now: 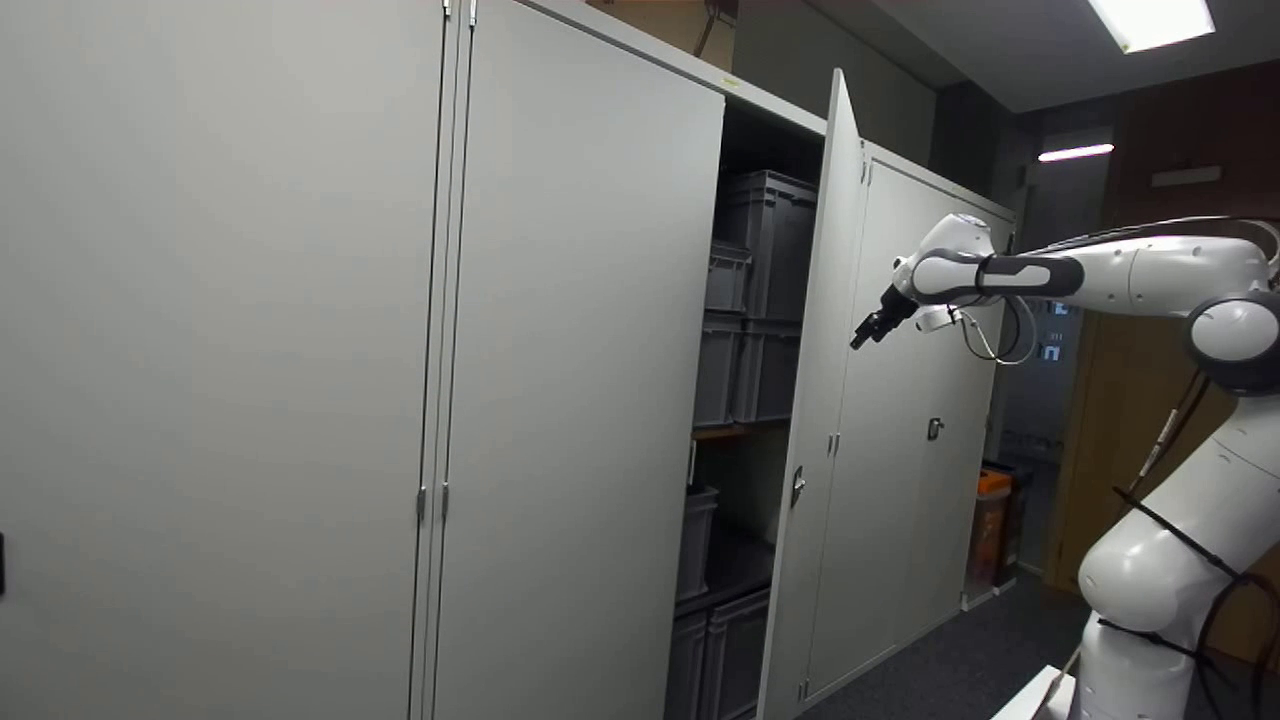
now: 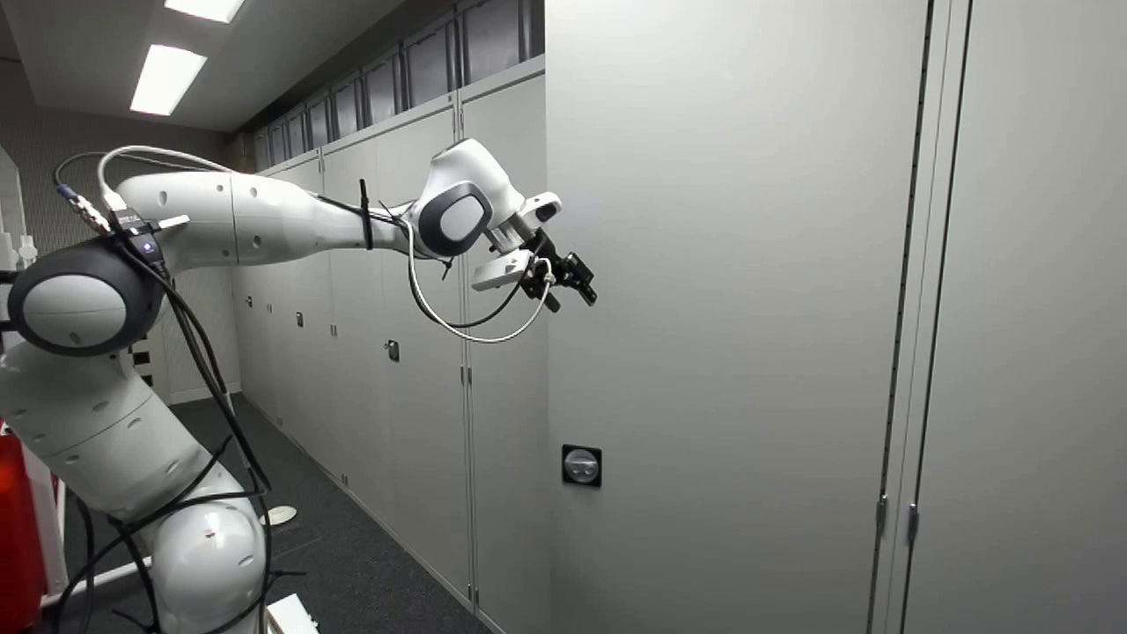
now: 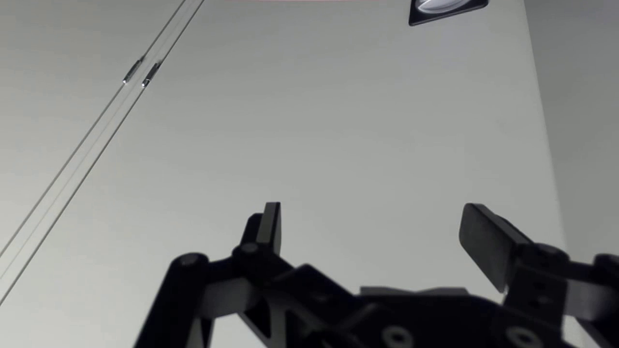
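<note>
My black gripper is open and empty. It points down at a slant in front of the outer face of a light grey cabinet door that stands ajar. In an exterior view the gripper is near the door's free edge, with the door's flat face beyond it. In the wrist view the fingers are wide apart with the door panel behind them. I see no contact. The door's round silver handle in a black plate sits lower down; part of it shows in the wrist view.
Grey storage boxes stand on shelves inside the opened cabinet. Closed cabinet doors line the wall on both sides. More grey boxes sit on top of the cabinets. Orange and dark containers stand at the row's far end.
</note>
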Robot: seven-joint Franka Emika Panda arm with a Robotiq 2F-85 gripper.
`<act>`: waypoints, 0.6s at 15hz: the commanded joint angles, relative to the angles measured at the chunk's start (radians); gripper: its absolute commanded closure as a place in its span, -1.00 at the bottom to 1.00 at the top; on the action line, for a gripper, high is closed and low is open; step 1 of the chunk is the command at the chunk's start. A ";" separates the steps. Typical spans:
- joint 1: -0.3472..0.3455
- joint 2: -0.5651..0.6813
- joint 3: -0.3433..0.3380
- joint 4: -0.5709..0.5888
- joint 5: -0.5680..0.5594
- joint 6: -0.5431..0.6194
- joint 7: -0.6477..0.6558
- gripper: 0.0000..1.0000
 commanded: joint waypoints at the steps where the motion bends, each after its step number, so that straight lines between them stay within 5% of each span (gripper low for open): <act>1: 0.005 0.044 0.002 0.023 0.044 0.077 -0.003 -1.00; 9: 0.048 0.108 -0.002 0.058 0.141 0.198 -0.040 -1.00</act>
